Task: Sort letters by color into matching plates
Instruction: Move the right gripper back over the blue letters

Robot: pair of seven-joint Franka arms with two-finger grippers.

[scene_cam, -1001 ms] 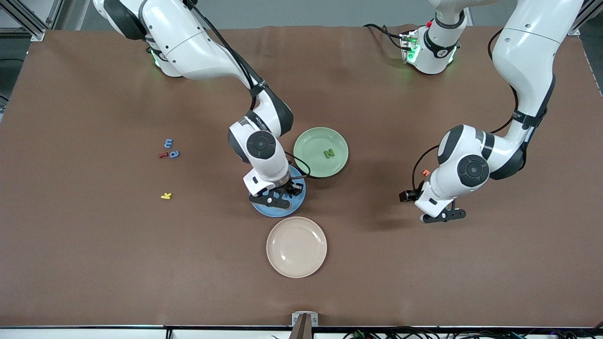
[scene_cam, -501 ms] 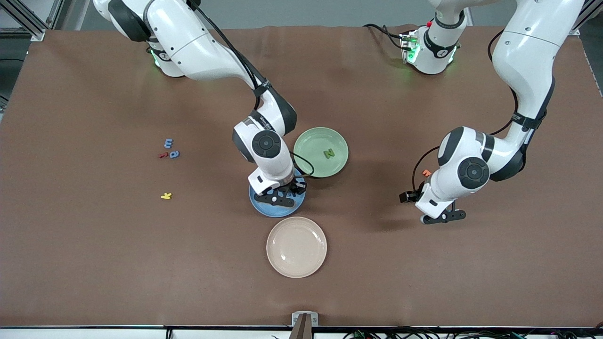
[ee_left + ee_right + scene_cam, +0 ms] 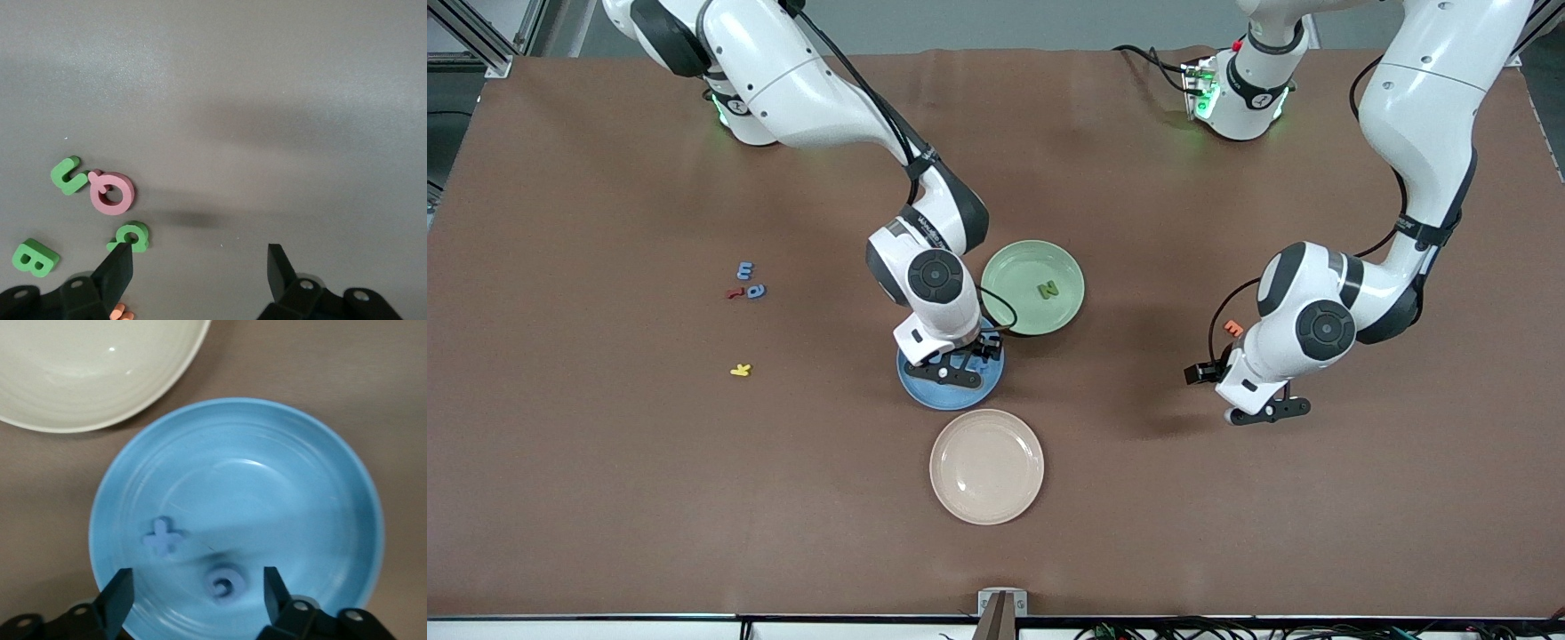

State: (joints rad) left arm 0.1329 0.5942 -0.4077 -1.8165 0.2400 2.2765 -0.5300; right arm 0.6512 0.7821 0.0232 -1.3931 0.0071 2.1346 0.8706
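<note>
My right gripper (image 3: 953,368) hangs open just above the blue plate (image 3: 936,396). In the right wrist view a round blue letter (image 3: 225,581) lies in that plate (image 3: 267,467) between the open fingers (image 3: 119,587), beside an X-like blue letter (image 3: 163,537). The pale green plate (image 3: 1018,267) holds a green N (image 3: 1048,288). Two more blue letters (image 3: 744,269) (image 3: 756,291) lie toward the right arm's end. My left gripper (image 3: 200,267) is open over bare table near a green a (image 3: 131,235), a green u (image 3: 69,175) and a green B (image 3: 35,257).
A cream-pink plate (image 3: 986,466) stands nearer the camera than the blue one. A red letter (image 3: 735,292) and a yellow letter (image 3: 740,370) lie by the loose blue ones. An orange letter (image 3: 1233,327) and a pink letter (image 3: 111,193) lie close to the left gripper (image 3: 1267,411).
My right gripper has opened over the blue plate and let go of the round blue letter, which now lies in the plate. The left arm has shifted only slightly.
</note>
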